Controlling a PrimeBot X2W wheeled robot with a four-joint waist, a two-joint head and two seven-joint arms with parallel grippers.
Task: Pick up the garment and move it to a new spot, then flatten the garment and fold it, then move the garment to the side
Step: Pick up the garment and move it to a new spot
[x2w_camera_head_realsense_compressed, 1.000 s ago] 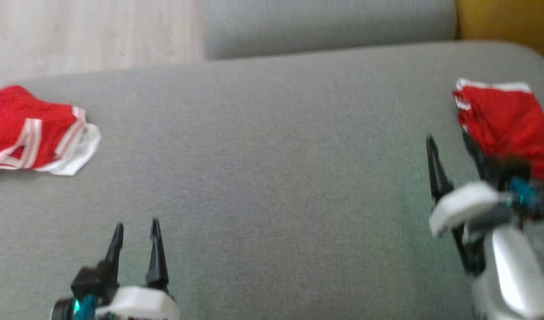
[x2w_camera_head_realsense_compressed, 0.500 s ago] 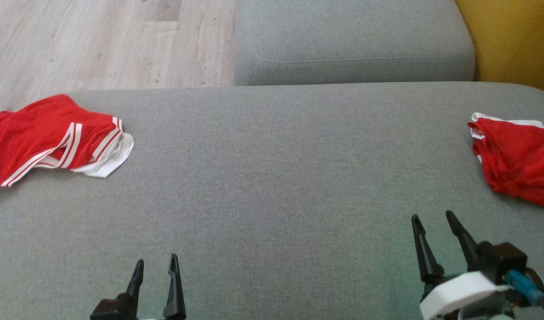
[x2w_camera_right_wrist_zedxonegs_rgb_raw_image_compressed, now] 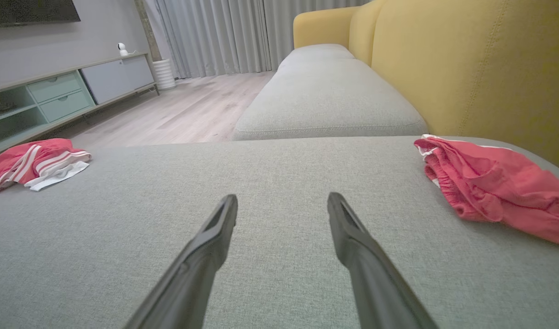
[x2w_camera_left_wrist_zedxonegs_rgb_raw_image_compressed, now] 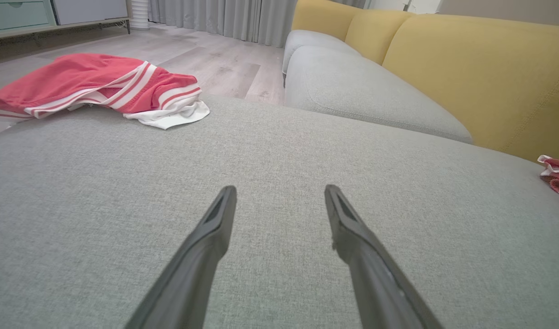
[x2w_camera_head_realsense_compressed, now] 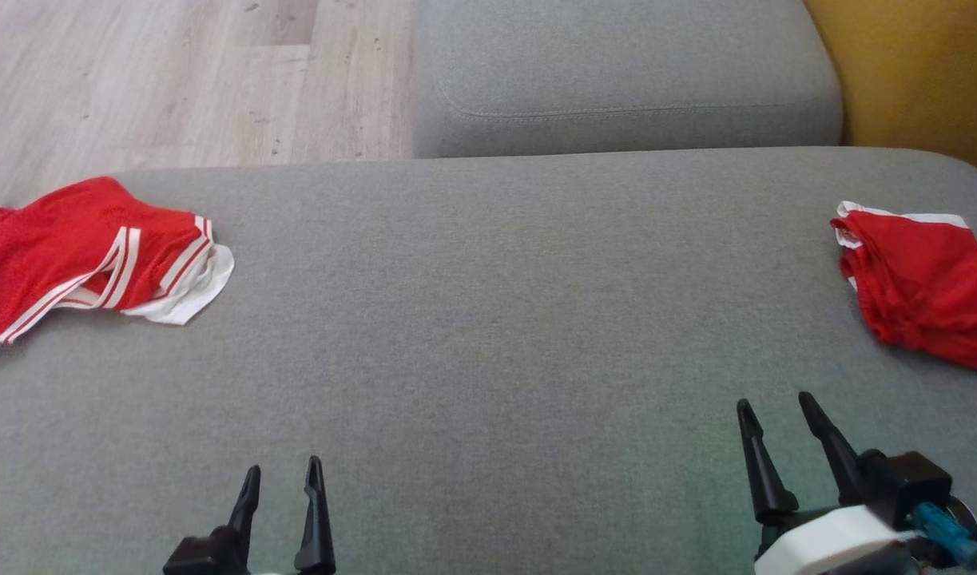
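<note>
A crumpled red garment with white stripes (x2w_camera_head_realsense_compressed: pixel 81 255) lies at the far left of the grey sofa seat (x2w_camera_head_realsense_compressed: pixel 488 319); it also appears in the left wrist view (x2w_camera_left_wrist_zedxonegs_rgb_raw_image_compressed: pixel 92 84) and in the right wrist view (x2w_camera_right_wrist_zedxonegs_rgb_raw_image_compressed: pixel 32 164). A second red garment (x2w_camera_head_realsense_compressed: pixel 927 279), folded into a compact bundle with a white edge, rests at the seat's right end (x2w_camera_right_wrist_zedxonegs_rgb_raw_image_compressed: pixel 494 187). My left gripper (x2w_camera_head_realsense_compressed: pixel 283 467) stands open and empty at the lower left, well short of the striped garment. My right gripper (x2w_camera_head_realsense_compressed: pixel 774 401) is open and empty, just below and left of the folded bundle, apart from it.
A second grey seat cushion (x2w_camera_head_realsense_compressed: pixel 624 80) lies beyond the one I work over. The yellow backrest (x2w_camera_head_realsense_compressed: pixel 919 72) rises at the right. Wood floor (x2w_camera_head_realsense_compressed: pixel 176 80) drops off beyond the far left edge. A low cabinet (x2w_camera_right_wrist_zedxonegs_rgb_raw_image_compressed: pixel 55 91) stands across the room.
My right gripper has drawn back from the folded bundle to the lower right, open all along. The head camera has shifted, so the whole picture sits differently; both garments lie as before.
</note>
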